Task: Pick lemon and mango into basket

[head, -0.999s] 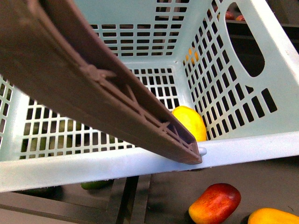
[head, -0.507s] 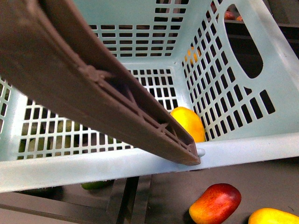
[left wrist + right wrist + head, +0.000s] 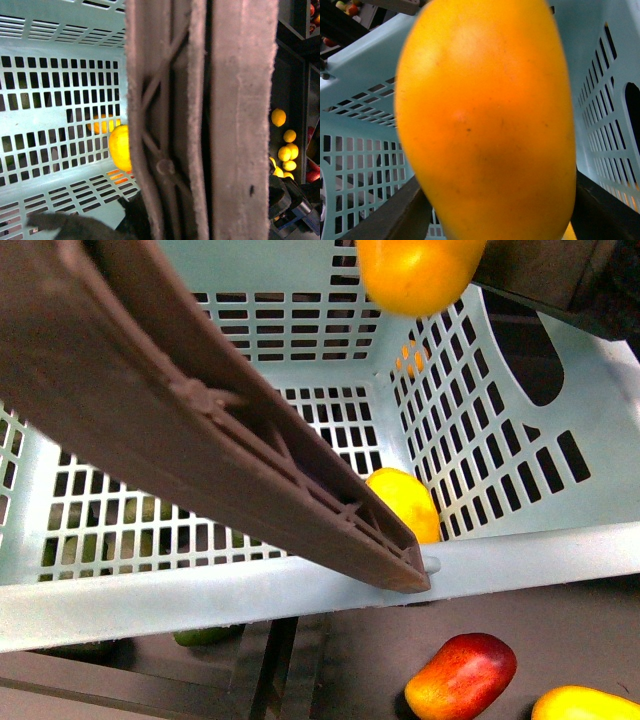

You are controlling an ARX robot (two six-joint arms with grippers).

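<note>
The light teal basket [image 3: 300,590] fills the front view, its brown handle [image 3: 230,430] crossing it diagonally. My left gripper [image 3: 210,214] is shut on that handle [image 3: 200,115], which hides most of the jaws. The lemon [image 3: 405,502] lies on the basket floor by the near right corner; it also shows in the left wrist view [image 3: 121,147]. My right gripper [image 3: 495,212] is shut on the orange-yellow mango [image 3: 487,125], a finger [image 3: 395,217] on each side. In the front view the mango [image 3: 420,270] hangs above the basket's far right part.
A red-blushed mango [image 3: 460,675] and another orange-yellow fruit [image 3: 585,703] lie on the dark shelf below the basket's near rim. A green fruit [image 3: 200,636] sits under the rim. Several lemons [image 3: 286,150] lie on a shelf beyond the handle.
The mango, held in my right gripper, has come into the front view at the top, above the basket. The basket and the lemon have barely moved.
</note>
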